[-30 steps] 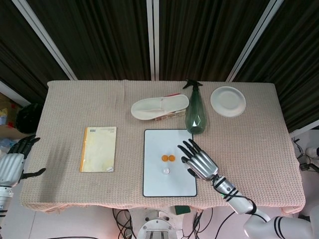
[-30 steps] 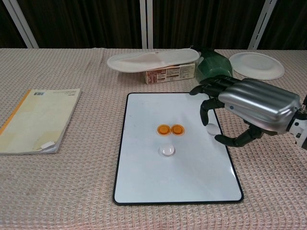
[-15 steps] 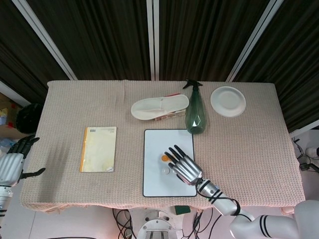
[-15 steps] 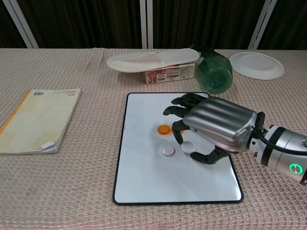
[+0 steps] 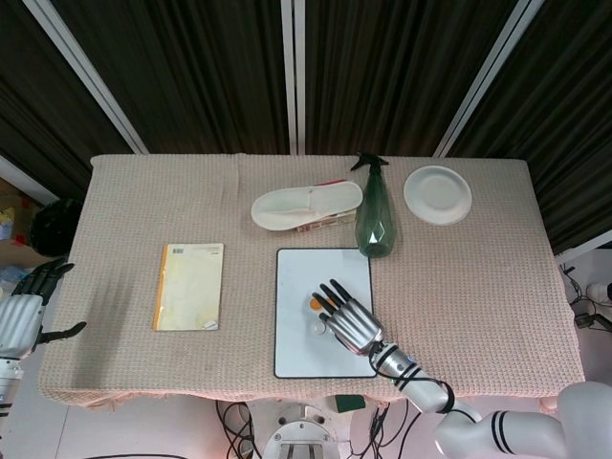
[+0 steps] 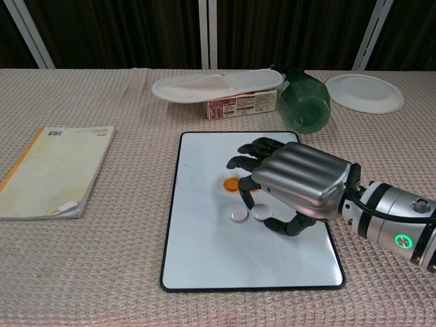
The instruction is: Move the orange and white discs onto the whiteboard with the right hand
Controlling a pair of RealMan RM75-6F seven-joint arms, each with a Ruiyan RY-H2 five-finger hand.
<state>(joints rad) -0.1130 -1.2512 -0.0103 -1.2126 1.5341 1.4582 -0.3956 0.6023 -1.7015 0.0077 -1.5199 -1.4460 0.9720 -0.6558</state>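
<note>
Over the whiteboard, I've slid my right hand leftward this past second, carrying the second white disc in beside the first white disc. Fingers spread, gripping nothing, they hover above it. One orange disc shows; the other is hidden beneath.

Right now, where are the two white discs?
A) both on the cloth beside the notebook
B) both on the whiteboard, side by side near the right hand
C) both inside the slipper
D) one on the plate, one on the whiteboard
B: in the chest view two white discs lie side by side on the whiteboard, right by the right hand, below an orange disc.
</note>
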